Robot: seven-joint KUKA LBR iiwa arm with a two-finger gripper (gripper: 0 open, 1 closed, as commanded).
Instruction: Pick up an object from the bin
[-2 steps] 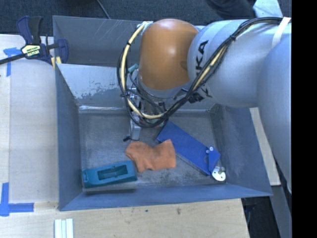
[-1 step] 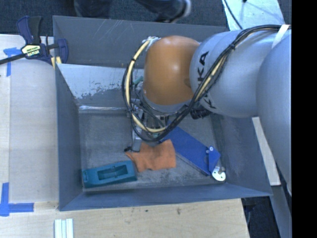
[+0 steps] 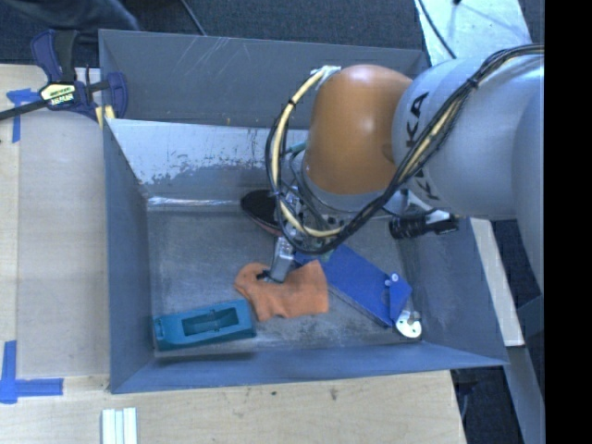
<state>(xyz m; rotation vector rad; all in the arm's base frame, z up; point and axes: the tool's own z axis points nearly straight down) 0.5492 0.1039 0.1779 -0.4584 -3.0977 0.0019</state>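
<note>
Orange cloth is what the tool meets first. The tip of the tool comes down on the upper left edge of this cloth, near the middle of the bin's floor, and seems to touch it. Whether the tool is open or closed I cannot tell, because its tip is small and dark against the fabric, and I do not see the cloth held in it.

The cloth is soft and crumpled, a loose lump with folds and no firm edge. Most of its bulk lies to the right of the tip and toward the front wall, so its longer direction runs roughly left to right across the floor. In my judgement the coming move depends on this. The tool stands at the border of the cloth and not over its thick middle, so a grasp there may catch only a thin fold.

Just beside the cloth on the right lies a flat blue plate, stiff and smooth, placed diagonally, with a small white round piece at its lower end. The cloth touches or overlaps it; I cannot say which. At the left front a teal rectangular box lies along the front wall, just beside the cloth. Behind the tool a dark rounded thing is partly hidden by the wrist and its glossy orange cover. Around all of this is the grey metal bin, its back wall scratched.
</note>
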